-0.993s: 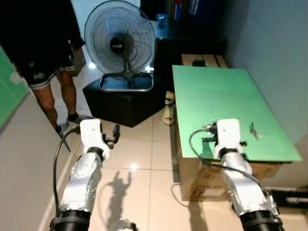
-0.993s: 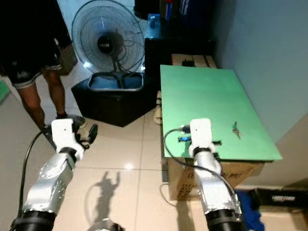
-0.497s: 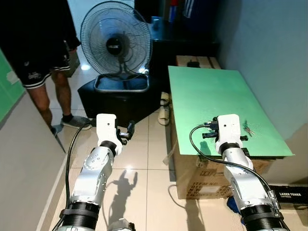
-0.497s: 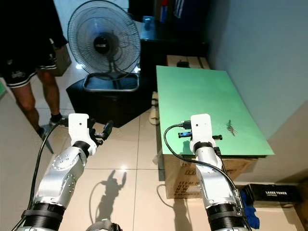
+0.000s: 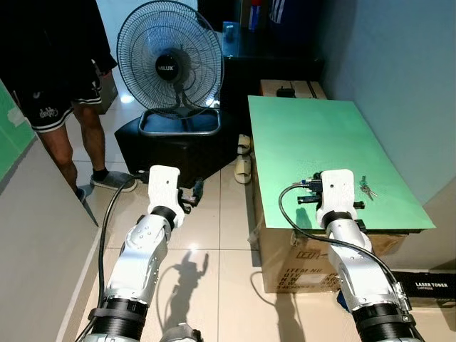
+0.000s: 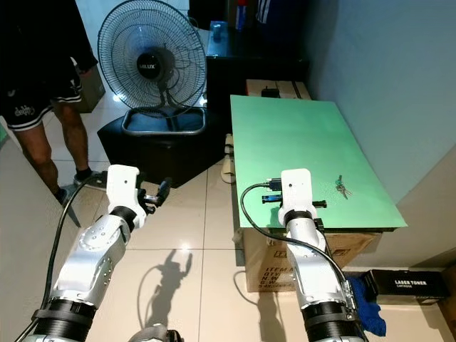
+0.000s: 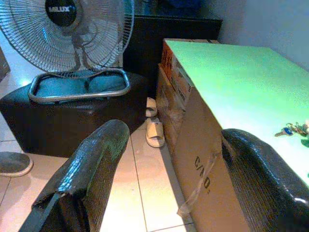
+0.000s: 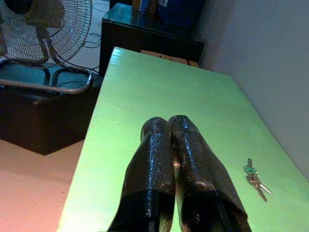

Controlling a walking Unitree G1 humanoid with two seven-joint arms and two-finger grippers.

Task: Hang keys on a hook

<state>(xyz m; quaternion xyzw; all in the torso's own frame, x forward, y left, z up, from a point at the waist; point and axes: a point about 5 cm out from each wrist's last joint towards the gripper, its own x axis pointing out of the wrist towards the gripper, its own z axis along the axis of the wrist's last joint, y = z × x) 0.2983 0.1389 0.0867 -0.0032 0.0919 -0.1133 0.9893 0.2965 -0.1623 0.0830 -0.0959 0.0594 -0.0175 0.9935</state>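
Your right claw (image 8: 169,130) hovers pressed together over the green desk (image 5: 306,135); the keys (image 5: 366,188) lie just beside it, untouched. Your left claw (image 7: 164,159) hangs spread over the floor (image 5: 206,235).

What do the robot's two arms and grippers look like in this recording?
Both arms are silver and crinkled-looking, with black cuffs and white boxy wrist modules. A black cable loops along each. The left gripper and right gripper each have two long, glossy black textured fingers.
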